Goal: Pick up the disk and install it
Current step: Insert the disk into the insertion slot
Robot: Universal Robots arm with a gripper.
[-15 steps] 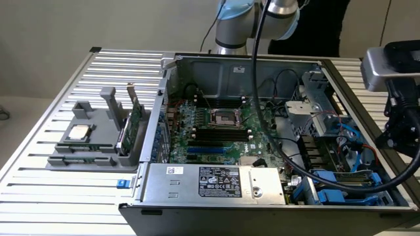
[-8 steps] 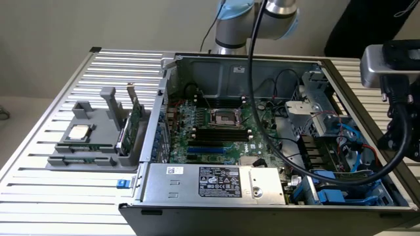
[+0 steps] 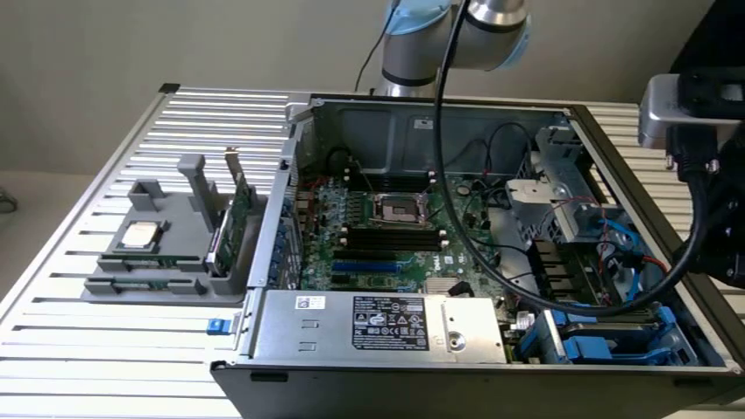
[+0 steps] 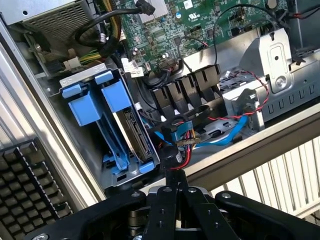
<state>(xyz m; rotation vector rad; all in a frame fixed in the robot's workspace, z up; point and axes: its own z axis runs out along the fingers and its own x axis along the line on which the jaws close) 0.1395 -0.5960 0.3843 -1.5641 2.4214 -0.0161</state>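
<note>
Slatted metal table (image 3: 93, 349) carries the whole set-up; its bare slats offer open room along the exterior view's left and near edge. An open computer case (image 3: 466, 384) lies on its side across the middle and right. Its upright walls bound the interior, and the top is uncovered.

Tool: the gripper (image 4: 172, 186) hangs over the case's drive-bay corner. Its black fingers (image 4: 162, 200) are pressed together and hold nothing. The tips hover just above a black plug and the case rim, apart from the bay.

Task item: the disk (image 4: 136, 134) stands on edge in its blue carrier, seated in the drive bay (image 4: 125, 175) just beyond the fingertips. In the exterior view the same bay (image 3: 617, 336) sits in the case's near right corner.

Surroundings, from the exterior view's left:
- a grey holder (image 3: 163, 262) bearing a square processor chip (image 3: 142, 234);
- a green circuit card (image 3: 239, 218) standing upright in the holder, beside the case wall;
- the motherboard (image 3: 396, 236), with the power supply (image 3: 372, 319) along the near wall;
- a thick black cable (image 3: 466, 218) drooping from the arm (image 3: 454, 35) across the board towards the bay;
- red and black wires and a blue ribbon cable (image 4: 225, 137), crowded beside the bay.
</note>
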